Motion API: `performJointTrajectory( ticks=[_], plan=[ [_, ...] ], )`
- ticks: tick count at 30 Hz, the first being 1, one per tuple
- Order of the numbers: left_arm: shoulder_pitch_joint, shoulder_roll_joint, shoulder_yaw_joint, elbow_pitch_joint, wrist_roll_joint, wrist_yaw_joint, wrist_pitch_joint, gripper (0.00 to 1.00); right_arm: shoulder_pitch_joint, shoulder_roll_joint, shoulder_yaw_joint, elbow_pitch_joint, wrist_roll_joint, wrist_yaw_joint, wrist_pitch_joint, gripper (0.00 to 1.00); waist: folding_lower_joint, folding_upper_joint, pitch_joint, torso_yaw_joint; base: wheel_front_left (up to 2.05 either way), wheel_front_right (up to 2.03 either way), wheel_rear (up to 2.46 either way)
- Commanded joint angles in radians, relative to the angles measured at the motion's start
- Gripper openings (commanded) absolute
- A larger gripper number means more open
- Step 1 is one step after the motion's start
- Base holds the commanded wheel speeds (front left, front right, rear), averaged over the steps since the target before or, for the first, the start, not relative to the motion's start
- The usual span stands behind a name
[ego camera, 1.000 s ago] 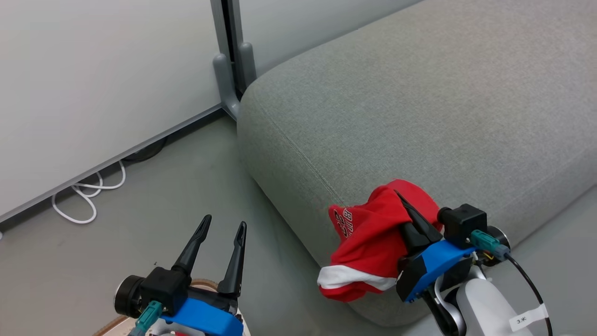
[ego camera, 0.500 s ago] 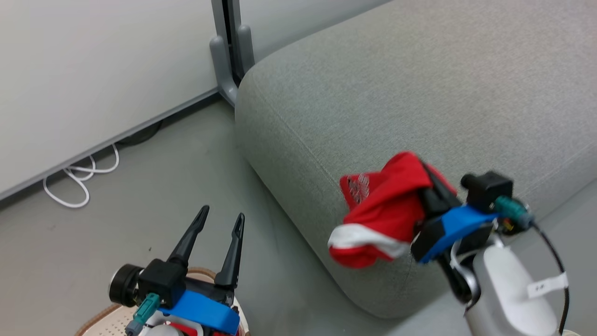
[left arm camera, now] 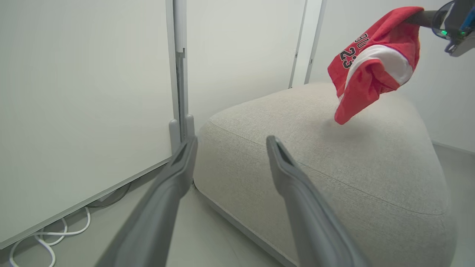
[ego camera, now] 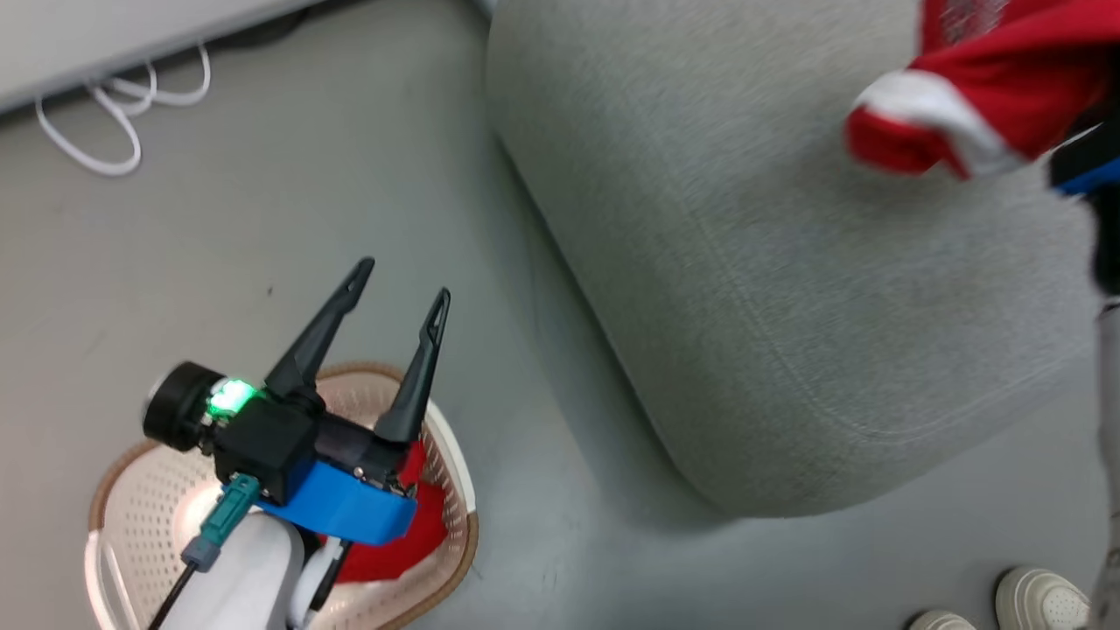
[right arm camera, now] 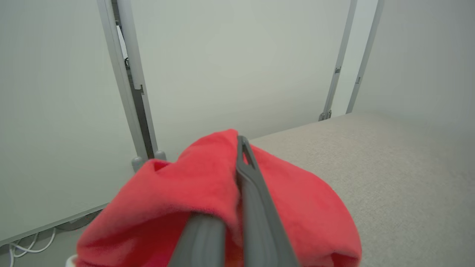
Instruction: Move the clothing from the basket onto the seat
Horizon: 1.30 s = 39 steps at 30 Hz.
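1. Basket (ego camera: pixel 471 529) is nearest, under the left gripper (ego camera: pixel 404 280). Its jaws are spread and empty, with more red cloth (ego camera: pixel 424 525) inside.
2. Seat (ego camera: pixel 744 262) is beyond, to the right.
3. Right gripper (right arm camera: pixel 237 148) is clamped on the jersey (left arm camera: pixel 371 63), which droops below the jaws above the seat top, not touching. I'd lower, then release.

We find the jersey (ego camera: pixel 1006 61) blurred, cut by the head view's top edge. The left gripper (ego camera: pixel 403 279) (arm too) half hides the basket (ego camera: pixel 144 512).

red jersey (left arm camera: pixel 374 66) | black lettering "BU", cut off | number "23"
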Motion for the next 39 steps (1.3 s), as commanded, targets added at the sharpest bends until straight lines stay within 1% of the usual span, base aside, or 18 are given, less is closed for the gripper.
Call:
performJointTrajectory(
  ticks=[1, 5, 10, 11, 12, 13, 19, 23, 28, 32, 38, 39],
  plan=[
    [-0.033, 0.016, 0.001, -0.027, 0.009, -0.007, 0.006, 1.00, -0.054, -0.025, -0.031, 0.028, -0.011, 0.000, -0.020, 0.00, -0.0002, 0.0000, 0.140, 0.082, 0.00, 0.00, 0.00],
    [-0.062, 0.040, 0.001, -0.094, 0.021, -0.006, 0.019, 1.00, -0.145, -0.076, -0.116, 0.113, -0.031, 0.000, -0.057, 0.00, -0.0002, 0.0000, 0.224, 0.120, 0.00, 0.00, 0.00],
    [-0.072, 0.050, 0.005, -0.145, 0.024, 0.007, 0.022, 1.00, -0.198, -0.114, -0.191, 0.223, -0.062, 0.000, -0.088, 0.00, -0.0002, 0.0000, 0.278, 0.152, 0.00, 0.00, 0.00],
    [-0.072, 0.050, 0.005, -0.150, 0.025, 0.009, 0.022, 1.00, -0.202, -0.120, -0.204, 0.244, -0.071, 0.000, -0.091, 0.41, -0.0002, 0.0000, 0.283, 0.157, 0.00, 0.00, 0.00],
    [-0.072, 0.050, 0.004, -0.153, 0.025, 0.012, 0.021, 1.00, -0.206, -0.122, -0.212, 0.263, -0.080, 0.000, -0.096, 0.91, -0.0002, 0.0000, 0.286, 0.161, 0.00, 0.00, 0.00],
    [-0.070, 0.051, 0.004, -0.155, 0.025, 0.013, 0.021, 1.00, -0.209, -0.123, -0.223, 0.281, -0.087, 0.000, -0.102, 1.00, -0.0002, 0.0000, 0.287, 0.164, 0.00, 0.00, 0.00],
    [-0.063, 0.047, 0.001, -0.144, 0.016, 0.018, 0.013, 1.00, -0.219, -0.112, -0.239, 0.344, -0.140, 0.000, -0.120, 1.00, -0.0002, 0.0000, 0.274, 0.171, 0.00, 0.00, 0.00],
    [-0.072, 0.040, -0.006, -0.125, 0.009, 0.018, 0.008, 1.00, -0.215, -0.094, -0.225, 0.365, -0.166, 0.000, -0.124, 1.00, -0.0002, 0.0000, 0.254, 0.172, 0.00, 0.00, 0.00],
    [-0.070, 0.012, -0.020, -0.085, -0.004, 0.015, -0.003, 1.00, -0.150, -0.105, -0.211, 0.374, -0.190, 0.000, -0.126, 1.00, -0.0002, 0.0000, 0.194, 0.194, 0.00, 0.00, 0.00],
    [-0.050, -0.016, -0.018, -0.032, -0.026, 0.013, -0.009, 1.00, -0.069, -0.082, -0.196, 0.326, -0.202, 0.000, -0.126, 1.00, -0.0002, 0.0000, 0.118, 0.218, 0.00, 0.00, 0.00],
    [-0.007, -0.072, 0.018, 0.010, -0.054, 0.011, -0.011, 1.00, 0.127, -0.035, -0.141, 0.185, -0.199, 0.000, -0.126, 1.00, -0.0002, 0.0000, -0.022, 0.246, 0.00, 0.00, 0.00],
    [-0.007, -0.072, 0.018, 0.010, -0.054, 0.011, -0.011, 1.00, 0.127, -0.035, -0.141, 0.185, -0.199, 0.000, -0.126, 1.00, -0.0002, 0.0000, -0.022, 0.246, 0.00, 0.00, 0.00]
  ],
)
